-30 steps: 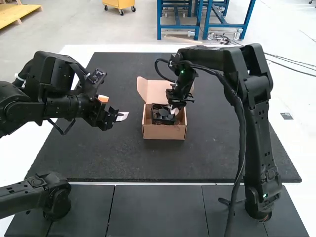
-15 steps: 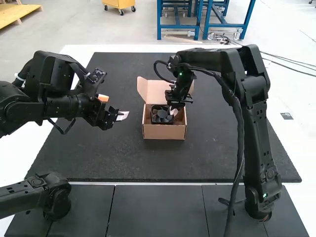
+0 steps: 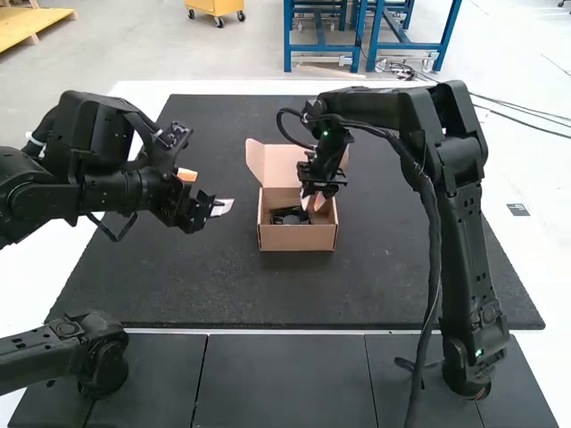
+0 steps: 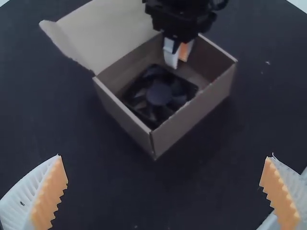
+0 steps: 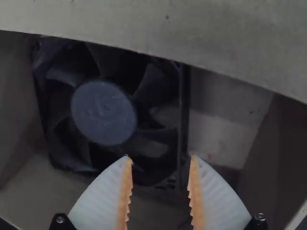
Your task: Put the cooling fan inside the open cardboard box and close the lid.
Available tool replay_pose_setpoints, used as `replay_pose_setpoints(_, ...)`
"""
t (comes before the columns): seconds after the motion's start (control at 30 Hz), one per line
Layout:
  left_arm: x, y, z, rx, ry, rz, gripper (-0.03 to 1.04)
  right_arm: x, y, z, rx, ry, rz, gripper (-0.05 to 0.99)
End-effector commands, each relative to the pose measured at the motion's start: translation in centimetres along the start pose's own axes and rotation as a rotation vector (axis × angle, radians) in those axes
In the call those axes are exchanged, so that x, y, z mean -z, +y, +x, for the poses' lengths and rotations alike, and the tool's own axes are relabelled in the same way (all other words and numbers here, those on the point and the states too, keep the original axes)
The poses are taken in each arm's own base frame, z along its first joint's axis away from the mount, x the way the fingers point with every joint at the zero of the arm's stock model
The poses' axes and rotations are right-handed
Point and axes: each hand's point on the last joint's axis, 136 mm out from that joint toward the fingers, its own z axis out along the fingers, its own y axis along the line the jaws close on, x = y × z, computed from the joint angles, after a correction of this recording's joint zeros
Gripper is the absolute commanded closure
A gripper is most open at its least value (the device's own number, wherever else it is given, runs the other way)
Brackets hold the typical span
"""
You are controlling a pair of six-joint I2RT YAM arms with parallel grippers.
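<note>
The open cardboard box (image 3: pixel 297 234) stands mid-mat with its lid (image 3: pixel 272 163) tipped up at the back. The black cooling fan (image 3: pixel 289 217) lies flat on the box floor, also seen as the fan (image 4: pixel 160 93) and the fan (image 5: pixel 101 112). My right gripper (image 3: pixel 318 198) hangs just inside the box's back right corner, above the fan's edge. Its fingers (image 5: pixel 125 187) are a little apart with nothing held; the right gripper (image 5: pixel 158 163) is open. My left gripper (image 3: pixel 210 207) hovers over the mat left of the box, open wide, its pads (image 4: pixel 48 194) empty.
The black mat (image 3: pixel 178 276) covers the table around the box, with free room in front of it and to its right. The upright lid flap (image 4: pixel 100 36) stands behind the box. White table edge (image 3: pixel 36 259) lies to the left.
The fan, earlier tilted high in the box with the right gripper on it, now lies flat on the box floor. The right gripper has let go. The left arm stays put.
</note>
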Motion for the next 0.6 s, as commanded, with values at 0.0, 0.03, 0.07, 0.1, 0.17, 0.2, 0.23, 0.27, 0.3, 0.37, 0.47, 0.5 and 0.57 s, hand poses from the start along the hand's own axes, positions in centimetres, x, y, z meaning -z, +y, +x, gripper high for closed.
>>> replay_pose_setpoints(0.0, 0.3, 0.4, -0.5, 0.003, -0.027, -0.014, 0.06, 2.4, 1.1, -1.3, 0.007, -0.078, -0.027, 0.62)
replay_pose_setpoints(0.03, 0.3, 0.4, -0.7, 0.003, -0.035, -0.016, 0.06, 3.2, 1.5, -1.7, 0.000, -0.104, -0.043, 0.58)
replay_pose_setpoints(0.07, 0.3, 0.5, -0.8, 0.005, -0.039, -0.019, 0.06, 4.0, 2.0, -2.0, 0.004, -0.130, -0.066, 0.53)
replay_pose_setpoints(0.1, 0.3, 0.6, -1.0, 0.006, -0.043, -0.023, 0.06, 4.8, 2.3, -2.1, 0.009, -0.151, -0.079, 0.50)
replay_pose_setpoints(0.17, 0.2, 0.9, -1.4, 0.011, -0.052, -0.033, 0.06, 6.6, 2.8, -2.5, 0.016, -0.201, -0.092, 0.46)
replay_pose_setpoints(0.2, 0.1, 1.1, -1.6, 0.013, -0.054, -0.042, 0.06, 7.6, 3.0, -2.6, 0.019, -0.226, -0.099, 0.45)
replay_pose_setpoints(0.23, -0.1, 1.3, -1.9, 0.017, -0.056, -0.050, 0.06, 8.6, 3.3, -2.6, 0.018, -0.247, -0.106, 0.43)
replay_pose_setpoints(0.27, -0.2, 1.6, -2.4, 0.020, -0.060, -0.058, 0.06, 9.7, 3.5, -2.6, 0.021, -0.272, -0.112, 0.41)
replay_pose_setpoints(0.3, -0.3, 1.8, -3.0, 0.025, -0.067, -0.066, 0.05, 10.5, 3.6, -2.5, 0.025, -0.290, -0.113, 0.40)
replay_pose_setpoints(0.37, -0.5, 2.5, -4.4, 0.043, -0.085, -0.083, 0.05, 12.7, 3.6, -2.3, 0.037, -0.344, -0.097, 0.36)
replay_pose_setpoints(0.47, -0.6, 3.6, -6.6, 0.101, -0.116, -0.109, 0.05, 15.5, 2.9, -1.4, 0.049, -0.397, -0.047, 0.30)
replay_pose_setpoints(0.5, -0.9, 4.0, -7.1, 0.121, -0.120, -0.117, 0.05, 16.3, 2.9, -1.1, 0.060, -0.415, -0.044, 0.24)
replay_pose_setpoints(0.57, -1.4, 5.0, -7.9, 0.181, -0.132, -0.136, 0.05, 17.3, 2.6, -0.3, 0.069, -0.437, -0.032, 0.20)
